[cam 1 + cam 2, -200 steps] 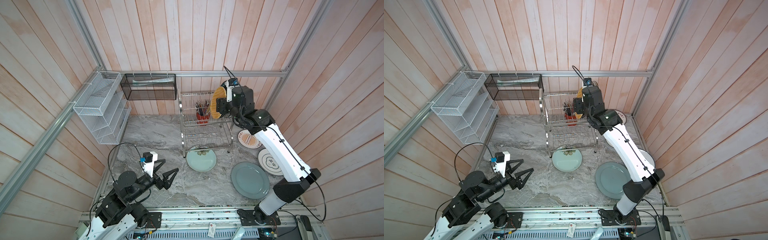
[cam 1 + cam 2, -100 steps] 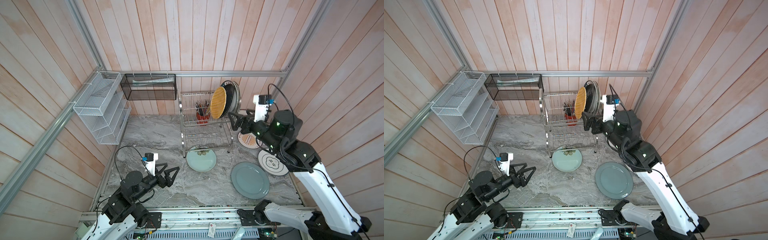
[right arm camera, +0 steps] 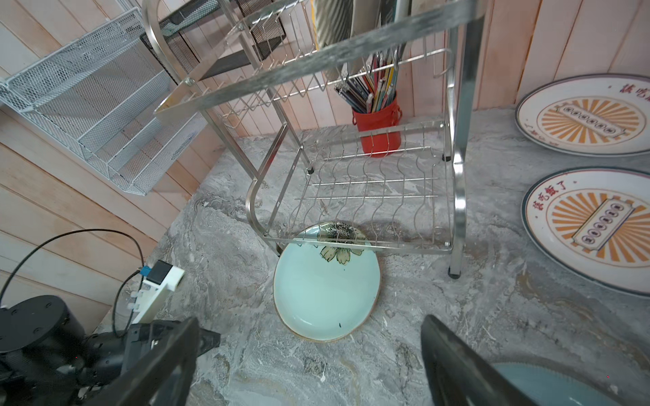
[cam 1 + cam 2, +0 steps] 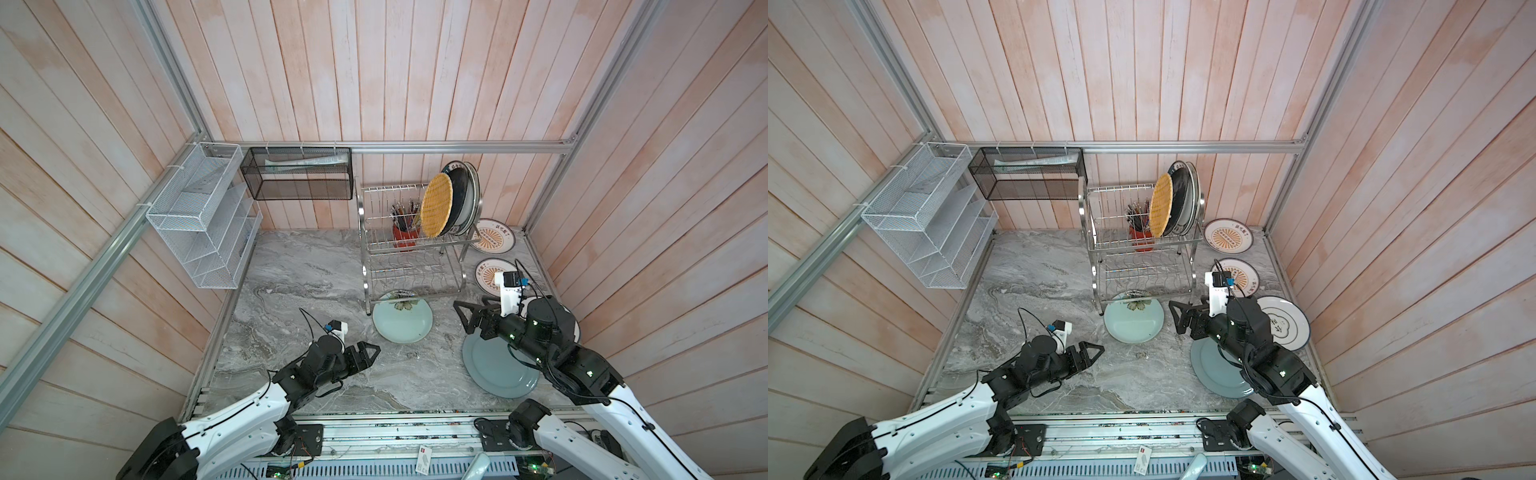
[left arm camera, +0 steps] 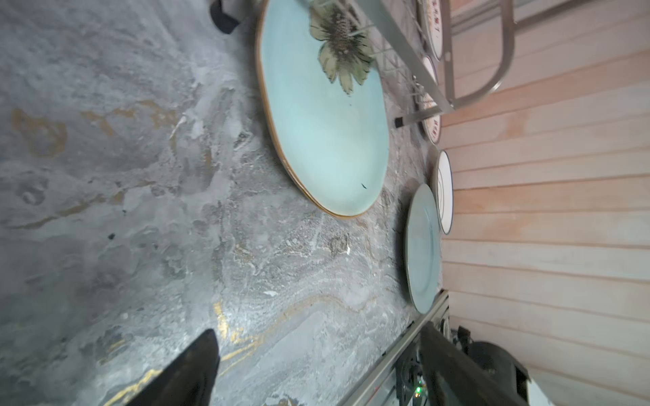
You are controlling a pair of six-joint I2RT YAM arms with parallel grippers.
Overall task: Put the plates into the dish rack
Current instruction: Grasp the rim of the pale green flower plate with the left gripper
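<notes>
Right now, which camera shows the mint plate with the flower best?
The right wrist view: the mint plate shows whole and large, its flower edge under the dish rack. The left wrist view crops its rim; both top views show it small.

Upright plates (image 4: 435, 205) in dish rack (image 4: 409, 272) top tier, R end; flat plate (image 4: 402, 326) just in front.

The marble tabletop (image 4: 1038, 270) carries the dish rack (image 4: 1142, 276) and five flat plates (image 4: 1133, 322).
</notes>
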